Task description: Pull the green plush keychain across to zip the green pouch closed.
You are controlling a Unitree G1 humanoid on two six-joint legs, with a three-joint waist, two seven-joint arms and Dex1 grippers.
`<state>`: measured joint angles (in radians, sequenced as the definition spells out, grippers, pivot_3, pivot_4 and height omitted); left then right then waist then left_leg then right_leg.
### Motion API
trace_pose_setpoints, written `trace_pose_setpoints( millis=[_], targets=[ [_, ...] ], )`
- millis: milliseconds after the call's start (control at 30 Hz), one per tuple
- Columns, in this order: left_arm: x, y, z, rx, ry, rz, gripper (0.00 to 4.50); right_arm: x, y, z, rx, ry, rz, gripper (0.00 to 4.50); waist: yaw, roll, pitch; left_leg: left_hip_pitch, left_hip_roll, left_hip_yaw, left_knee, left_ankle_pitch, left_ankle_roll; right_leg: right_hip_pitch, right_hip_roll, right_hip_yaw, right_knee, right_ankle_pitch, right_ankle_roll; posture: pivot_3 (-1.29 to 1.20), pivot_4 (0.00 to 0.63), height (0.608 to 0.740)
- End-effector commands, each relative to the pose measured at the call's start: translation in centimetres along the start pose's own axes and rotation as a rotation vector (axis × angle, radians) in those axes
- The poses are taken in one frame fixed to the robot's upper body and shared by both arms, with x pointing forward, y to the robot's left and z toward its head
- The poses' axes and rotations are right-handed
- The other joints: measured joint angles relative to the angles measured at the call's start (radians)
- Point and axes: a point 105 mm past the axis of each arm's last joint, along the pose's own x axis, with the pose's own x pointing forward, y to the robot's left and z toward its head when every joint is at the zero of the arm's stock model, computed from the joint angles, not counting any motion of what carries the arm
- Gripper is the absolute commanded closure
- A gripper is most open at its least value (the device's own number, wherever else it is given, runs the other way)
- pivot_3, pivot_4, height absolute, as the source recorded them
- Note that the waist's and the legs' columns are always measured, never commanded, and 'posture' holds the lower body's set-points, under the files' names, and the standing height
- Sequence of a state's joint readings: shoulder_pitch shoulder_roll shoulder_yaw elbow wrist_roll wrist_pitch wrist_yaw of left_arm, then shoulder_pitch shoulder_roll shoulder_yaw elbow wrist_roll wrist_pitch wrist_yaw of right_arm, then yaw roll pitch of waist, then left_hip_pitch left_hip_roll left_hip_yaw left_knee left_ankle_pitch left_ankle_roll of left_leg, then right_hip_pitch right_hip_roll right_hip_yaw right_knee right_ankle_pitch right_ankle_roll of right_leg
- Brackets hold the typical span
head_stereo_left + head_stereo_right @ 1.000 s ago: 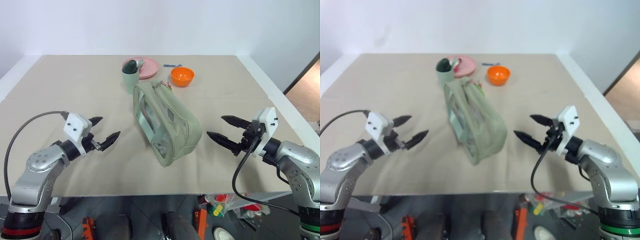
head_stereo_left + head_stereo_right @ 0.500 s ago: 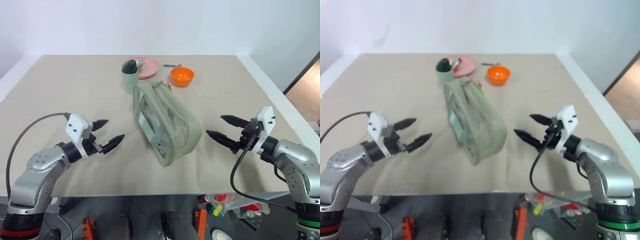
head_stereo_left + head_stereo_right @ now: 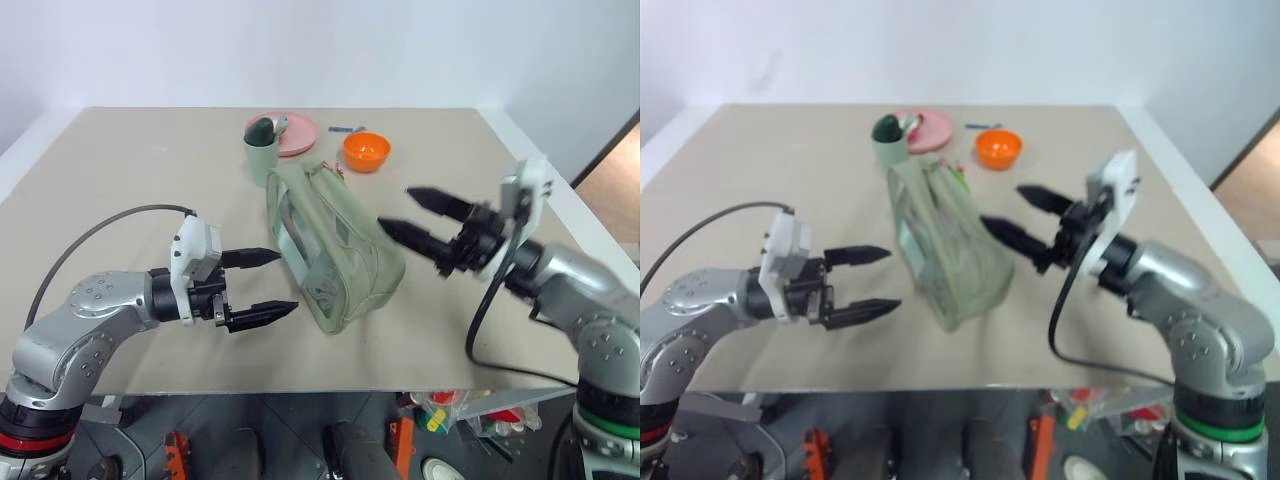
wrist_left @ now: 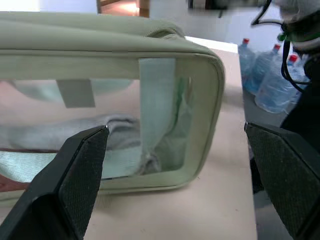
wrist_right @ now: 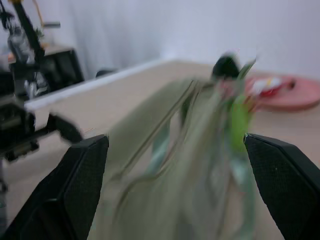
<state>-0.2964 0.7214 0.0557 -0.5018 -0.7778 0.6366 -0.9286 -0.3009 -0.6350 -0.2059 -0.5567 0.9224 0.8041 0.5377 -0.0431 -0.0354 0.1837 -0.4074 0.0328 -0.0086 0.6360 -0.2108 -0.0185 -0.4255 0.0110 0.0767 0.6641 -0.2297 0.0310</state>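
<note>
While both arms flank it: nothing gripped.
Table: beige flat table top (image 3: 150, 170).
Pouch: pale sage-green soft fabric pouch (image 3: 335, 245), lying mid-table.
Left gripper (image 3: 262, 285): spread, beside the clear window.
Right gripper (image 3: 415, 215): spread, near pouch top, probably to grip the pouch's right side.

Both arms are closer to the green pouch (image 3: 335, 245) than a second ago. The left gripper (image 3: 262, 284) now sits lower centre-left beside it; the right gripper (image 3: 408, 213) hangs over its right side.
</note>
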Motion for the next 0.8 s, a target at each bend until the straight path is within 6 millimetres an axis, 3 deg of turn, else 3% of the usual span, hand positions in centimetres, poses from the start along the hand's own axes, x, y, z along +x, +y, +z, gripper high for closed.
trace_pose_setpoints(
  millis=[33,167,200,567,600,733,800],
  targets=[
    [0.2,-0.3,1.0,0.066,-0.002,-0.023,0.0,-0.3,0.3,-1.1,-0.008,0.034,-0.022,0.03,-0.001,0.001,0.001,0.0,-0.001,0.001,0.0,0.0,0.0,0.0,-0.001,0.001,0.0,0.0,0.0,0.0,0.15,0.74],
    [0.3,-0.2,1.1,0.075,-0.004,-0.014,0.0,-0.4,0.2,-2.0,0.015,0.061,-0.022,0.03,-0.005,0.001,0.0,0.0,-0.002,0.004,0.003,0.0,0.0,0.0,-0.001,0.005,0.0,0.001,0.0,0.0,0.15,0.74],
    [0.3,-0.1,1.2,0.076,-0.007,-0.01,0.0,-0.4,0.2,-2.0,0.021,0.057,-0.023,0.56,-0.005,0.001,0.001,0.001,-0.002,0.004,0.003,0.0,0.0,0.0,-0.001,0.005,0.0,0.0,-0.001,0.0,0.15,0.74],
    [0.4,-0.1,1.0,0.081,-0.008,0.021,0.0,1.0,-0.4,-1.4,0.008,0.029,0.008,4.28,-0.005,0.001,0.0,0.001,-0.001,0.003,0.003,0.001,0.0,0.0,0.0,0.006,0.0,0.002,-0.002,0.0,0.15,0.74],
    [0.4,-0.1,1.0,0.081,-0.008,0.021,0.0,1.1,-0.5,-1.3,-0.019,0.041,0.024,4.46,-0.005,0.001,0.0,0.001,-0.001,0.003,0.003,0.001,0.0,0.0,0.001,0.005,0.0,0.002,-0.001,0.0,0.15,0.74],
    [0.5,-0.1,1.0,0.082,-0.007,0.024,0.0,1.6,-1.9,-0.5,-0.145,0.102,0.121,4.46,-0.007,0.001,0.001,0.001,-0.001,0.004,0.003,0.001,0.0,0.0,0.001,0.006,0.0,0.002,-0.002,0.0,0.15,0.74],
    [0.5,-0.1,1.0,0.082,-0.008,0.024,0.0,1.6,-2.7,0.0,-0.264,0.191,0.26,4.46,-0.007,0.001,0.001,0.002,-0.001,0.004,0.003,0.001,0.0,0.0,0.001,0.006,0.0,0.001,-0.002,0.0,0.15,0.74]
  ],
)
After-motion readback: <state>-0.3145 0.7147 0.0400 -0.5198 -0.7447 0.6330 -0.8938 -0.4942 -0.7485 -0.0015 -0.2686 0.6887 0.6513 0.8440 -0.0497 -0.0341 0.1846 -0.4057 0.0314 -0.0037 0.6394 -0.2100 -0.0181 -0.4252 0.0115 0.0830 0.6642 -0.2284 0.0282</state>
